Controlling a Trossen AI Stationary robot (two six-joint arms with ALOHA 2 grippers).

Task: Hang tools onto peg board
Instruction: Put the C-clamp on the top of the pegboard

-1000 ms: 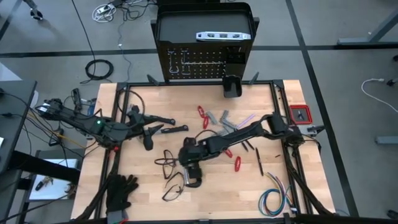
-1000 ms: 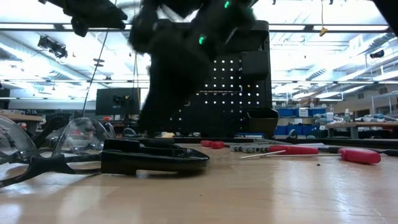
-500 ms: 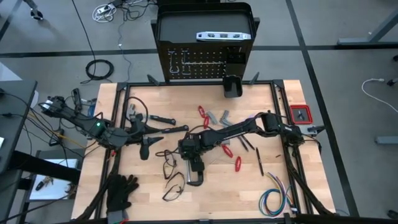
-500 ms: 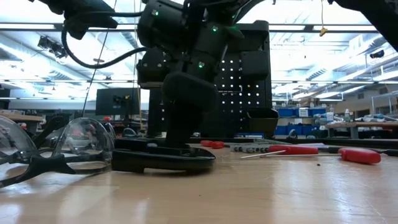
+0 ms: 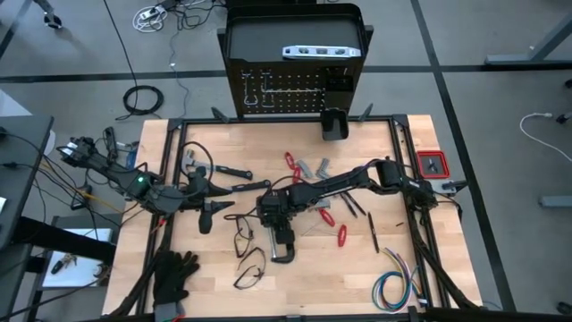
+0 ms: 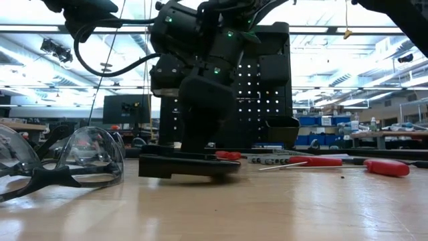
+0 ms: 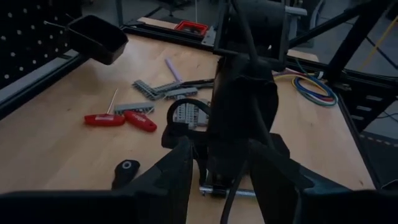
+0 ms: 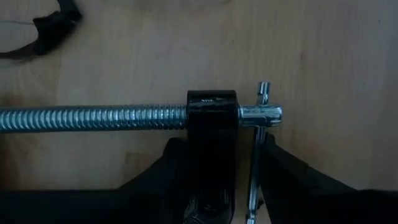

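A C-clamp [image 5: 282,249] with a dark frame and a silver screw lies flat mid-table, near the front. My right gripper [image 5: 278,228] comes down on it and is shut on its screw end [image 8: 211,115]. My left gripper [image 5: 206,217] hovers left of centre, open, with nothing between its fingers [image 7: 180,180]. A black-handled hammer [image 5: 243,186], red-handled tools [image 5: 290,164] and grey metal pieces [image 5: 315,168] lie on the wood. The black peg board [image 5: 286,89] stands upright at the far edge. My right gripper pinches the clamp at the end of the frame where the screw passes through [image 8: 211,134]. One finger [image 8: 171,168] lies against the black frame, the other [image 8: 280,174] against the screw's cross-bar [image 8: 255,162]. The fingers come steeply from above, across the screw. The clamp rests on the table.
Safety glasses [image 6: 60,161] lie near the front, left of the clamp. Black gloves [image 5: 174,273] sit at the front left and a coloured wire bundle [image 5: 393,288] at the front right. A small black bin [image 5: 334,125] stands before the peg board.
My right gripper has drawn a little toward the far edge and tipped steeper over the clamp. The clamp has slid slightly toward the table's right. My left gripper has swung a little toward the near edge.
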